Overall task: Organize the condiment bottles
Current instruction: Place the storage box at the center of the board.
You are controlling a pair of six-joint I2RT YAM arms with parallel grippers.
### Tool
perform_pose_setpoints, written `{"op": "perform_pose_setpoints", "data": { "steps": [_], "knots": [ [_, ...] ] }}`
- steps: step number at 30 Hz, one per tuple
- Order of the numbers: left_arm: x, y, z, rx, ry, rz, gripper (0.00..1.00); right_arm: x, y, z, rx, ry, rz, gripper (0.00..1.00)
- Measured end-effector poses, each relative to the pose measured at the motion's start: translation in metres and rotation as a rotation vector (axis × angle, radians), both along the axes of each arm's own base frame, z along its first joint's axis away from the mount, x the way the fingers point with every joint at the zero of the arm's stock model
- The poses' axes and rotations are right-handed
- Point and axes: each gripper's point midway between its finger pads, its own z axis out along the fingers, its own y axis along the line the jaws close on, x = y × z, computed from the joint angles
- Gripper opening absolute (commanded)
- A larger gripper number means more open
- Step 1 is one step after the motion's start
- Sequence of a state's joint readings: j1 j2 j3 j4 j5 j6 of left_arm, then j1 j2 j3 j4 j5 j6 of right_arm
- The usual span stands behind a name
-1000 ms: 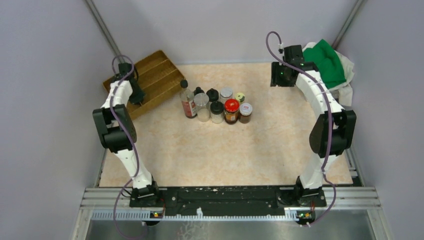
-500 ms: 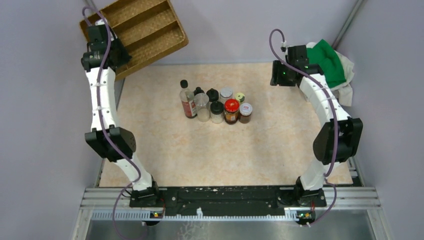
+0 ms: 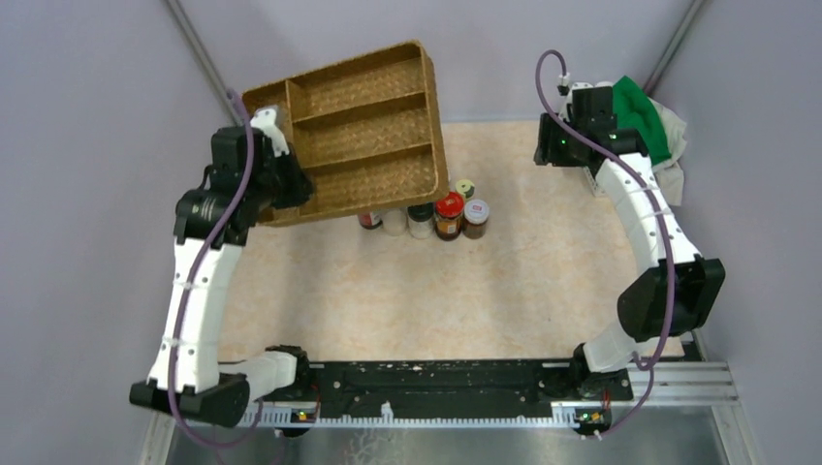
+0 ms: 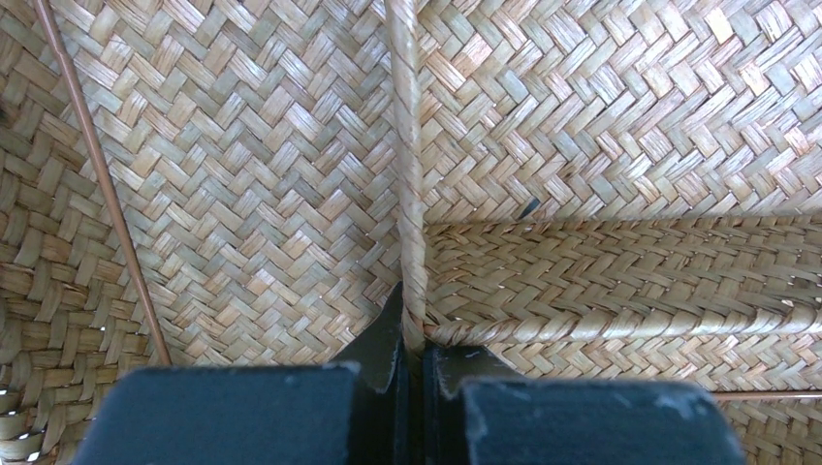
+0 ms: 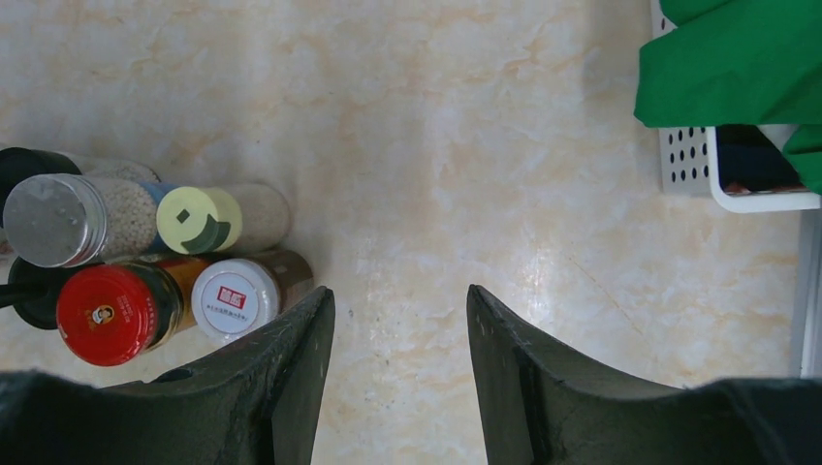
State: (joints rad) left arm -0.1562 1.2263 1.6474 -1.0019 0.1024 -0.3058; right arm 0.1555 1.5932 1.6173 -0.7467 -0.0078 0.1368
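Observation:
My left gripper [image 3: 287, 184] is shut on a rim of the brown woven divided tray [image 3: 354, 131] and holds it in the air, above the cluster of condiment bottles. In the left wrist view the jaws [image 4: 415, 325] pinch a braided divider edge. The tray hides the back and left bottles. The red-lidded jar [image 3: 449, 205], white-lidded jar [image 3: 476, 208], yellow-green lid [image 3: 465, 186] and a black-lidded jar [image 3: 421, 213] still show. My right gripper [image 3: 554, 147] is open and empty at the far right, above bare table [image 5: 399, 295], beside the red lid [image 5: 105, 315], white lid [image 5: 236, 295], yellow-green lid [image 5: 199, 220] and silver lid [image 5: 44, 220].
A white perforated basket [image 5: 751, 189] with a green cloth [image 3: 640, 121] stands at the far right corner. Grey walls close in the table on the left, right and back. The marble tabletop [image 3: 407, 300] lies bare in front of the bottles.
My left arm has lifted the tray off the far left of the table and swung it right, so it now hangs over the bottle cluster. The right gripper has shifted slightly back.

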Motion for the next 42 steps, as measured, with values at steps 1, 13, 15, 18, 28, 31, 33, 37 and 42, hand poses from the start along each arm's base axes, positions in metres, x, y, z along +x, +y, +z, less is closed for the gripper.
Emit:
{"op": "perform_pose_setpoints", "data": {
  "steps": [1,13,15,18,28,31,33,37,42],
  "knots": [
    [-0.012,0.001,-0.002,-0.001,0.002,0.005,0.00,-0.003,-0.002,0.003,-0.007,-0.003,-0.005,0.53],
    [-0.106,0.019,-0.069,-0.003,0.149,0.059,0.00,-0.031,-0.014,0.037,-0.029,-0.043,-0.034,0.53],
    [-0.112,0.020,-0.097,0.016,0.238,0.058,0.00,-0.036,-0.016,0.043,-0.031,-0.055,-0.041,0.53],
    [-0.119,0.021,-0.134,0.046,0.366,0.054,0.00,-0.042,-0.018,0.050,-0.034,-0.071,-0.047,0.53],
    [-0.141,0.010,-0.181,0.100,0.527,-0.023,0.00,-0.046,-0.021,0.056,-0.040,-0.088,-0.057,0.54],
    [-0.147,0.005,-0.190,0.108,0.554,-0.052,0.00,-0.046,-0.021,0.054,-0.041,-0.084,-0.057,0.54],
    [-0.151,0.001,-0.196,0.115,0.571,-0.075,0.00,-0.046,-0.021,0.050,-0.043,-0.075,-0.058,0.54],
    [-0.162,-0.010,-0.213,0.119,0.623,-0.120,0.00,-0.048,-0.022,0.037,-0.051,-0.046,-0.059,0.54],
    [-0.170,-0.036,-0.229,0.140,0.664,-0.190,0.00,-0.049,-0.022,0.032,-0.053,-0.034,-0.058,0.54]
  ]
}}
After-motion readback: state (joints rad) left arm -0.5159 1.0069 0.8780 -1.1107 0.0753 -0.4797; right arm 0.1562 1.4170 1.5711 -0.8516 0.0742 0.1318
